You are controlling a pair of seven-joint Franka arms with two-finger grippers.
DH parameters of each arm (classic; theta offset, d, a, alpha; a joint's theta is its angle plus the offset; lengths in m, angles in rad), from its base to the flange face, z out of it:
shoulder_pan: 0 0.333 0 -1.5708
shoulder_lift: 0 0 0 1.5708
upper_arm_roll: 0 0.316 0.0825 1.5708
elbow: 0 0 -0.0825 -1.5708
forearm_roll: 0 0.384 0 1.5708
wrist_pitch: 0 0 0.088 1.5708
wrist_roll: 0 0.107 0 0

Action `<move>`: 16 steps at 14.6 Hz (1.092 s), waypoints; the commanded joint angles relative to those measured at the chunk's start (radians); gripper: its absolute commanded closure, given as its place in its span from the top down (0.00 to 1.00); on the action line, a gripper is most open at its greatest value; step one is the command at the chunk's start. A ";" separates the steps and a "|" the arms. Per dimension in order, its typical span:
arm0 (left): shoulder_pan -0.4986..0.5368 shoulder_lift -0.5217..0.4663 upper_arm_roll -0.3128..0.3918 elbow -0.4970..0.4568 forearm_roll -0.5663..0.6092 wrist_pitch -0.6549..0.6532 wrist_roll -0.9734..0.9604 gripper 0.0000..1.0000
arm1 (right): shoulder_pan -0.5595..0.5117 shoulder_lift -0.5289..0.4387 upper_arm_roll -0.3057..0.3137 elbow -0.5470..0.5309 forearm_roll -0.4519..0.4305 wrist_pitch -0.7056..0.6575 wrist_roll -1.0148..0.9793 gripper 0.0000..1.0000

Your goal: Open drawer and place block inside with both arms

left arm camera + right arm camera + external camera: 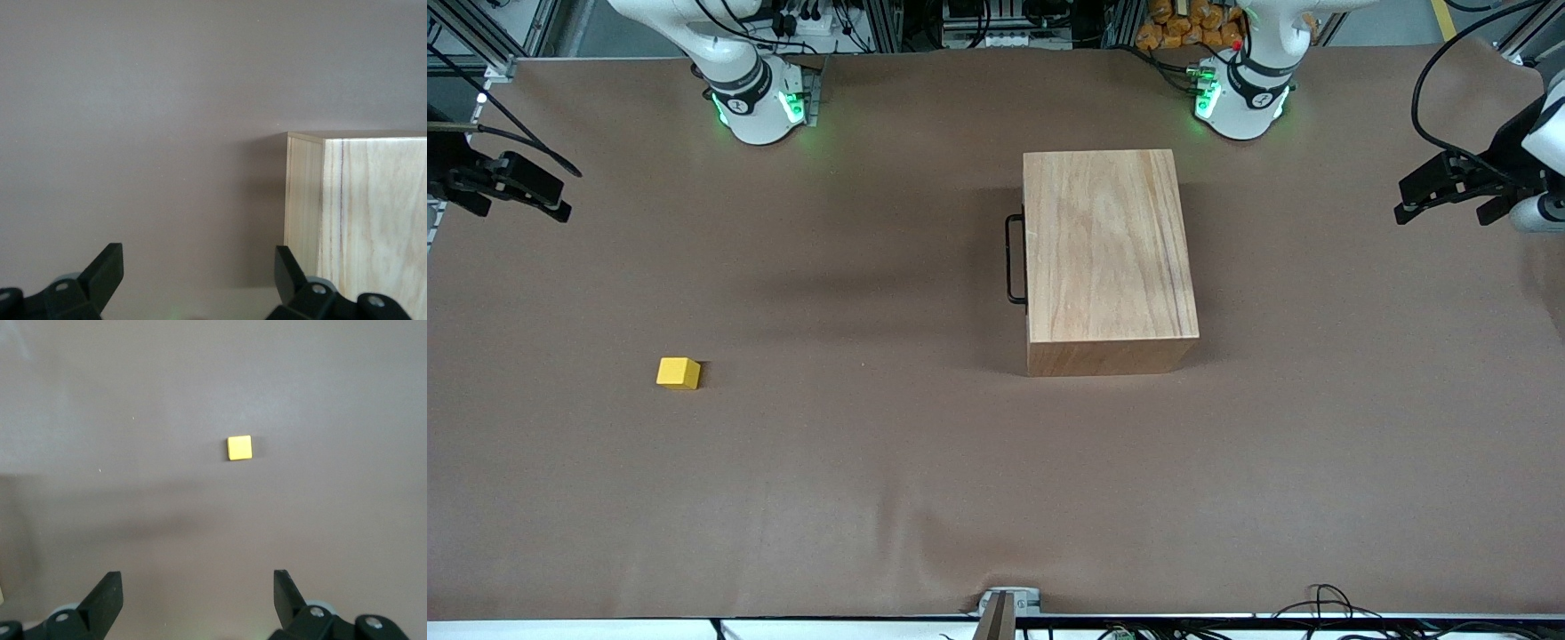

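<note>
On brown table, small yellow block (679, 372)

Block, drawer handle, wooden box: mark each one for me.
block (679, 372), front view, on its yellow top face.
drawer handle (1013, 258), front view, on the black wire loop's long bar.
wooden box (1104, 240), front view, middle of its top panel.

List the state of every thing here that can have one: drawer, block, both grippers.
drawer: shut, flush in the wooden box, handle facing the right arm's end.
block: lying free on the table, toward the right arm's end, nothing touching it.
left gripper: open, empty, up over the table's edge at the left arm's end.
right gripper: open, empty, up over the table's edge at the right arm's end.
</note>
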 commanded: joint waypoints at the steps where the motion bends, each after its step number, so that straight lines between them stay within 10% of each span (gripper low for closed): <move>1: 0.008 0.007 -0.001 0.023 -0.017 -0.021 0.022 1.00 | 0.001 -0.003 -0.007 -0.023 0.011 0.048 0.014 1.00; 16: -0.219 0.159 -0.052 0.035 -0.132 -0.018 -0.150 1.00 | 0.003 -0.002 -0.007 -0.089 0.011 0.108 0.002 1.00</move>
